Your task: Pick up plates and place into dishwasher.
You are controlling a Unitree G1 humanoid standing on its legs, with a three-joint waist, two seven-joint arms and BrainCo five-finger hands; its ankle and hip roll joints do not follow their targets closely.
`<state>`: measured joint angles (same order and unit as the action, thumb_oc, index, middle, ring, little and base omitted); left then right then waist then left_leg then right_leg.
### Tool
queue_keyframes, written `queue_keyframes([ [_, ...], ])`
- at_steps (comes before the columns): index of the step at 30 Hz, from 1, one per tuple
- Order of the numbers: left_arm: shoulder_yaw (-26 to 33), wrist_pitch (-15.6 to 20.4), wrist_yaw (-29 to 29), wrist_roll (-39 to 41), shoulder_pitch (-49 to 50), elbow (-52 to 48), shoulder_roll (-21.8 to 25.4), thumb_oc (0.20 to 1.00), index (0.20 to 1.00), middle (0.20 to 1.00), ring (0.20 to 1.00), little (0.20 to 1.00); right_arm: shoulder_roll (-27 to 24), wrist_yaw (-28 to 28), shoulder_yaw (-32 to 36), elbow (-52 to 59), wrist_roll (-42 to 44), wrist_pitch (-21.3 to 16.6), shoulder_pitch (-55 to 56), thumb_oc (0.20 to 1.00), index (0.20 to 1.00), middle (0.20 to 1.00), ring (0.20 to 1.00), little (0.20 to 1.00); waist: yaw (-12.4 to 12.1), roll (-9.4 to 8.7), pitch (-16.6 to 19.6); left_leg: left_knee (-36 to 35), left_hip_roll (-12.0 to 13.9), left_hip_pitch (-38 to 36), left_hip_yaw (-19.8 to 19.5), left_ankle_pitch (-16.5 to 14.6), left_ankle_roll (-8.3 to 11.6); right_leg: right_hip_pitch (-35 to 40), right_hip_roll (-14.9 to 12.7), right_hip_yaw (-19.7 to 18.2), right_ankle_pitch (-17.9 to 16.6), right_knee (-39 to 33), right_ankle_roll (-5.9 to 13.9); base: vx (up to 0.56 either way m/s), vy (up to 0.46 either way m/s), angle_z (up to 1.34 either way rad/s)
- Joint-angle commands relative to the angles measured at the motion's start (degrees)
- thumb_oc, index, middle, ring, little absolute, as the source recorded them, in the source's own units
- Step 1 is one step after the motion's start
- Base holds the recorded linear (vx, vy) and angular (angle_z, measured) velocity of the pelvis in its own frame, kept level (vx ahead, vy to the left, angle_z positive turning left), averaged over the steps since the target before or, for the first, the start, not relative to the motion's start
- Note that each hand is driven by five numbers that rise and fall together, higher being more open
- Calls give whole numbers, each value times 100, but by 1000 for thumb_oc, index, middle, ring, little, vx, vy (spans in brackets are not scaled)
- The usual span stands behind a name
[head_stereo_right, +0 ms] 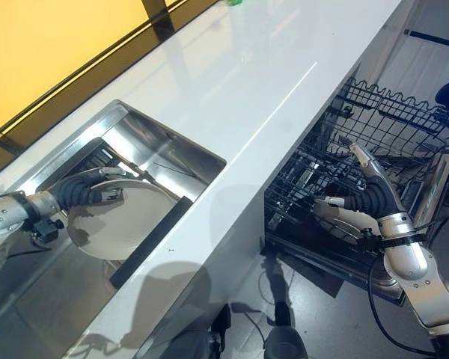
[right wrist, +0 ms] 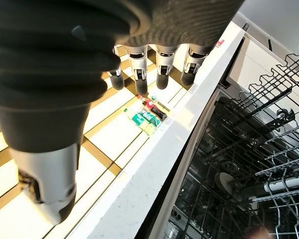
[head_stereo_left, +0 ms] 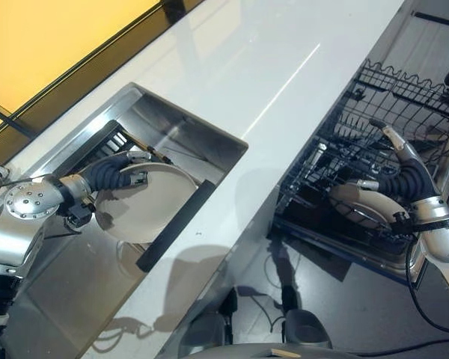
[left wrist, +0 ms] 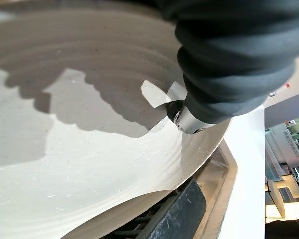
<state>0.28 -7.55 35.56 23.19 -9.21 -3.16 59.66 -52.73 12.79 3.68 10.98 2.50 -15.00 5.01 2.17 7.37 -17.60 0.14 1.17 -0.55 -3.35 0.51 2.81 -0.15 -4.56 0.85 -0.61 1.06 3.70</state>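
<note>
White glossy tabletop (head_stereo_left: pixel 284 67) carries a recessed steel sink (head_stereo_left: pixel 172 131); no legible writing. Beyond the tabletop's edge from the sink stands the open dishwasher rack (head_stereo_right: pixel 344 187). A white plate (head_stereo_left: pixel 142 206) lies tilted in the sink, the left hand (head_stereo_left: pixel 127 172) clenched on its rim. The right hand (head_stereo_right: pixel 363 176), fingers straight, hangs released over the rack above a second plate (head_stereo_right: pixel 348 217). The right wrist view shows bottles (right wrist: pixel 149 112) on the tabletop's far side.

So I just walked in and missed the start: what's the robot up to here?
It is loading plates into the dishwasher. Its left hand is on a cream plate in the sink, gripping it at the rim. Its right hand is open over the pulled-out dishwasher rack, beside another plate that already sits low in the rack.
</note>
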Motion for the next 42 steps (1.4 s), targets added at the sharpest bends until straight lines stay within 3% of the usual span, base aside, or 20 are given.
queue_keyframes([
  [1, -761, 78, 961, 212, 895, -529, 22, 200, 200, 200, 200, 200, -339, 187, 175, 403, 246, -326, 92, 1000, 1000, 1000, 1000, 1000, -142, -326, 401, 435, -290, 383, -3, -276, -259, -239, -507, 118, 533, 832, 585, 0, 0, 0],
  [9, -697, 143, 852, 70, 1057, -595, 148, 200, 200, 200, 200, 200, -418, 303, 134, 457, 313, -327, 222, 1000, 1000, 1000, 1000, 1000, -193, -344, 466, 405, -264, 350, -9, -261, -238, -166, -507, 192, 541, 783, 599, 0, 0, 0],
  [13, -359, 846, -570, -128, 1175, -650, 138, 200, 200, 200, 200, 200, -402, 330, 193, 509, 348, -287, 315, 1000, 1000, 1000, 1000, 1000, -263, -388, 529, 343, -251, 317, -40, -248, -222, -106, -494, 239, 556, 727, 596, 0, 0, 0],
  [16, 40, 1329, -1282, -258, 1248, -609, -92, 200, 200, 200, 200, 200, -242, 322, 260, 528, 259, -276, 399, 1000, 1000, 1000, 1000, 1000, -346, -429, 595, 289, -255, 282, -86, -243, -216, -42, -485, 301, 581, 686, 589, 2, -10, 2],
  [23, 1151, 2199, -1719, -634, 1632, -712, -675, 200, 200, 200, 200, 200, 270, 182, 470, 539, -42, -298, 534, 1000, 1000, 1000, 1000, 1000, -515, -524, 864, 106, -250, 196, -203, -208, -168, 49, -422, 454, 661, 620, 536, -10, -19, 3],
  [27, 1159, 2199, -1720, -636, 1643, -718, -677, 200, 200, 200, 200, 200, 270, 182, 463, 537, -43, -299, 530, 1000, 1000, 1000, 1000, 1000, -509, -525, 862, 102, -250, 191, -205, -206, -168, 54, -422, 456, 662, 618, 536, -2, -1, 5],
  [28, 1220, 2272, -1746, -651, 1654, -707, -714, 200, 200, 200, 200, 200, 300, 164, 482, 531, -55, -314, 539, 1000, 1000, 1000, 1000, 1000, -516, -530, 881, 89, -249, 177, -209, -207, -164, 61, -417, 461, 669, 617, 531, -56, -11, 0],
  [29, 1556, 2672, -2026, -797, 1635, -744, -969, 200, 200, 200, 200, 200, 535, 84, 571, 567, -175, -378, 567, 1000, 1000, 1000, 1000, 1000, -541, -575, 1035, -37, -242, 82, -236, -196, -138, 115, -370, 501, 728, 600, 495, -64, -14, 1],
  [34, 1591, 2735, -2073, -803, 1648, -762, -993, 200, 200, 200, 200, 200, 552, 84, 569, 579, -184, -380, 561, 1000, 1000, 1000, 1000, 1000, -533, -581, 1041, -61, -241, 60, -247, -187, -135, 130, -366, 511, 735, 600, 492, -20, -8, 6],
  [36, 1854, 3138, -2633, -929, 1452, -874, -1251, 200, 200, 200, 200, 200, 763, 78, 535, 640, -364, -398, 373, 1000, 1000, 1000, 1000, 1000, -570, -639, 1272, -184, -205, -32, -285, -128, -101, 187, -271, 538, 723, 565, 430, -170, -56, 5],
  [42, 2021, 3394, -3123, -1001, 1402, -921, -1377, 200, 200, 200, 200, 200, 836, 110, 638, 770, -378, -484, 249, 1000, 1000, 1000, 1000, 1000, -567, -659, 1391, -291, -180, -105, -335, -80, -79, 236, -188, 524, 742, 555, 379, -70, -31, 6],
])
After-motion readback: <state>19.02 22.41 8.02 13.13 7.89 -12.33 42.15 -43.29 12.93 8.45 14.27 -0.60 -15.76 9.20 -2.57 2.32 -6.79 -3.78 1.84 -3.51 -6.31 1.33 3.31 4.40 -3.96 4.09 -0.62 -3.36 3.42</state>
